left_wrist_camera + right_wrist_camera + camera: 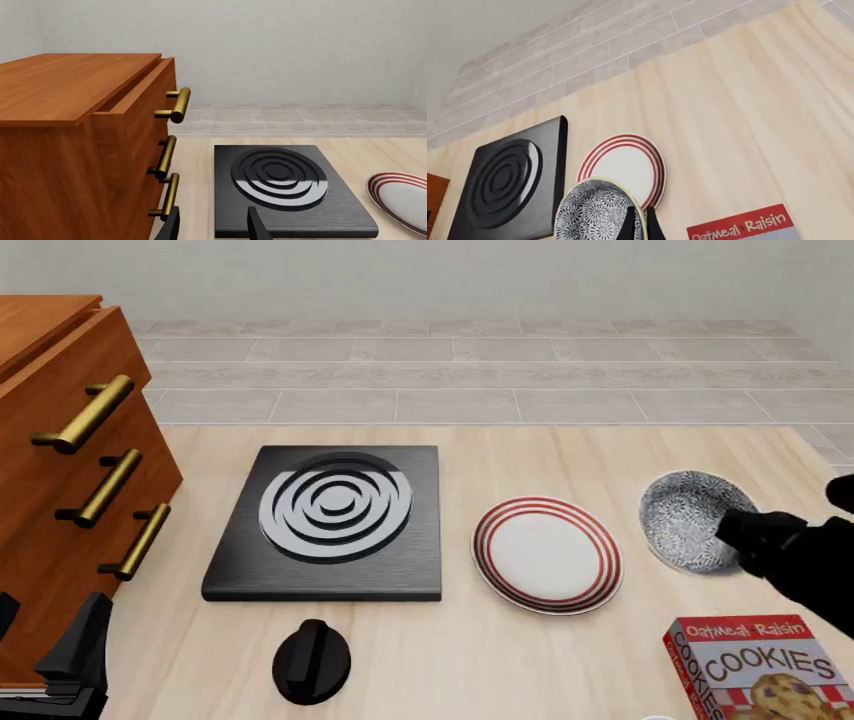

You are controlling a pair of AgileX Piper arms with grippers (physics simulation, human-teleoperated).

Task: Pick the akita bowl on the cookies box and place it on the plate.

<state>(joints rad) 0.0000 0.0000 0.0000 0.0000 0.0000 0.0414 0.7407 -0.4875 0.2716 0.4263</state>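
Note:
The akita bowl [683, 518], speckled black and white, hangs tilted in the air just right of the plate [547, 553], clear of the cookies box [758, 668]. My right gripper [738, 536] is shut on the bowl's rim. In the right wrist view the two fingers [630, 223] pinch the edge of the bowl [592, 212], with the red-ringed plate [624, 167] just beyond it and the cookies box [746, 226] to one side. My left gripper [213, 229] stands open and holds nothing, low at the table's front left [54, 640].
A black burner slab [327, 520] with white rings lies left of the plate, and a black knob [311, 660] sits in front of it. A wooden drawer cabinet [60, 470] with brass handles fills the left side, its top drawer slightly open [133, 95].

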